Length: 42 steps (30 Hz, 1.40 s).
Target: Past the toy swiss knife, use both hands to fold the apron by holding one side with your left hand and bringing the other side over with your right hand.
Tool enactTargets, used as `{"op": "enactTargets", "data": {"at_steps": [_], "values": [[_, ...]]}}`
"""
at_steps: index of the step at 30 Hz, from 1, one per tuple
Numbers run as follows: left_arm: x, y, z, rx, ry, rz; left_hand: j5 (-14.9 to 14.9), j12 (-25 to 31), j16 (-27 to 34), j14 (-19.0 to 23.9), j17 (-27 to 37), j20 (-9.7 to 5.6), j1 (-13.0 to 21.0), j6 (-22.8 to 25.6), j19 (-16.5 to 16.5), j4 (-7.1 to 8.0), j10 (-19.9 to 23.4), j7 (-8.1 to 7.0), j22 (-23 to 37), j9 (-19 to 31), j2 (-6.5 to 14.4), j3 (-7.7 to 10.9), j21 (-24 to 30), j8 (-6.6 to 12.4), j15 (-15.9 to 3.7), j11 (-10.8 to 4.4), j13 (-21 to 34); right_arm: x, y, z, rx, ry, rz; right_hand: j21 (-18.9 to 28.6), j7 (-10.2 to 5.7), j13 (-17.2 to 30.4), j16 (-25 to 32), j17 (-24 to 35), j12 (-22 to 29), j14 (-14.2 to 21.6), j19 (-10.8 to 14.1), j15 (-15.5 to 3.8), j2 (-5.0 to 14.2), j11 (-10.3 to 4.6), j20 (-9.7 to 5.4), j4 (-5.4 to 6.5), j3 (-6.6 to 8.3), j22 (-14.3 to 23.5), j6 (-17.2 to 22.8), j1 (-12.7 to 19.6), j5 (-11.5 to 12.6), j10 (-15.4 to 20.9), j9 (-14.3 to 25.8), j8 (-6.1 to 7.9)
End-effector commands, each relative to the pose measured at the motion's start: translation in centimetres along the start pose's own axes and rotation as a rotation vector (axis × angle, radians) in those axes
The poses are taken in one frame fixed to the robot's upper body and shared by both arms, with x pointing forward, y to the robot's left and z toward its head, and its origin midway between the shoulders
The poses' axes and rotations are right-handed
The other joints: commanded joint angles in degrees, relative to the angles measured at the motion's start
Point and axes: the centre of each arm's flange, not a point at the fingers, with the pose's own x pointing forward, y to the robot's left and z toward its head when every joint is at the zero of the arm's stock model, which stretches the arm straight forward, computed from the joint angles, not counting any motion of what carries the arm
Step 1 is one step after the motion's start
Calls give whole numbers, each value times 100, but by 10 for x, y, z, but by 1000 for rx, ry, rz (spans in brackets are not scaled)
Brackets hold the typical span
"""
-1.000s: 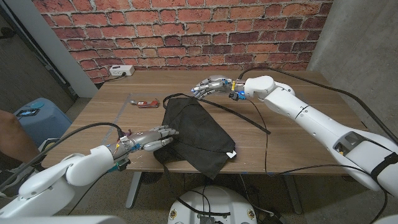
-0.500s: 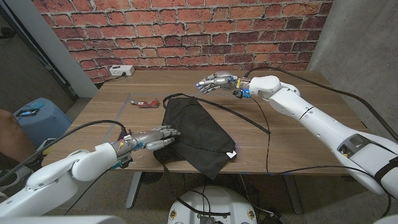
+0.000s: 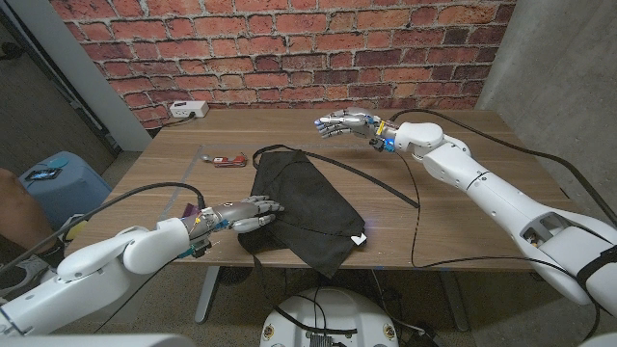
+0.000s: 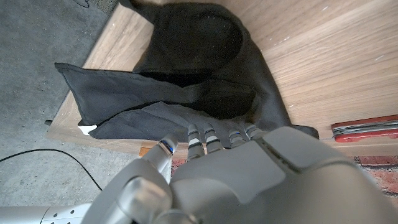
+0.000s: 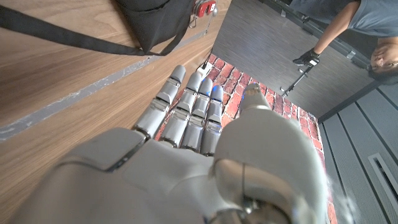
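Left hand [image 3: 241, 213] reaches in from the lower left, fingers extended onto the near left edge of the black apron [image 3: 304, 207] at mid-frame. My right hand [image 3: 345, 124] hovers upper centre, fingers spread, holding nothing. I see the toy swiss knife [image 3: 227, 160] just left of the apron.

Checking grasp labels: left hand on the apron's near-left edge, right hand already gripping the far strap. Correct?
Not quite. In the head view the right hand hovers open above the table, beyond the apron, holding nothing. The left hand is on the apron's near-left edge as you say.

wooden table [image 3: 463, 183], apron [image 3: 304, 207], toy swiss knife [image 3: 227, 160]
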Motion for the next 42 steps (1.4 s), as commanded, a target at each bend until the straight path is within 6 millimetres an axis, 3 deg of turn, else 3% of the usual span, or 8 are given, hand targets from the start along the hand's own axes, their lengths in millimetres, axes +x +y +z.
{"op": "enactTargets", "data": {"at_steps": [1, 15, 27, 42], "values": [[14, 4, 0, 10, 19, -23, -12, -26, -10, -29, 23, -55, -243, -32, -684, 34, -69, 0, 11, 15, -288, 18, -26, -26, -7, -12, 13, -7, -18, -28, 66, -44, -74, -24, -26, -11, 4, 1, -36, -66, -42, -289, -2, -44, -25, 38, 1, 19, -55, -83, -17, -15, 15, -19], [27, 4, -1, 21, 23, -46, -16, -50, -22, -80, 29, -54, -259, -155, -710, 39, -160, -1, 12, 15, -290, 3, -39, -59, 7, -6, 13, -17, -34, -36, 81, -57, -132, -50, -43, -41, -22, -54, -131, -208, -114, -287, -20, -53, -49, 22, -2, 14, -155, -132, -15, -110, 9, -41], [24, -11, -3, 11, 35, -68, -19, -92, -52, -213, 34, -58, -273, -363, -726, 42, -379, 6, 14, 13, -292, -15, -45, -88, 21, 5, 14, -20, -38, -38, 85, -42, -167, -53, -52, -61, -11, -95, -161, -220, -123, -290, 0, -53, -52, 14, 16, 11, -166, -151, -12, -99, 5, -34], [25, -14, -6, 16, 31, -66, -33, -91, -45, -260, 43, -56, -298, -466, -746, 52, -486, -9, 15, 13, -302, -52, -52, -81, 21, 21, 15, -26, -41, -50, 122, -66, -214, -68, -56, -102, -54, -201, -255, -364, -168, -215, 3, -42, -76, 18, 29, 5, -259, -227, -14, -176, -3, -52]]}}
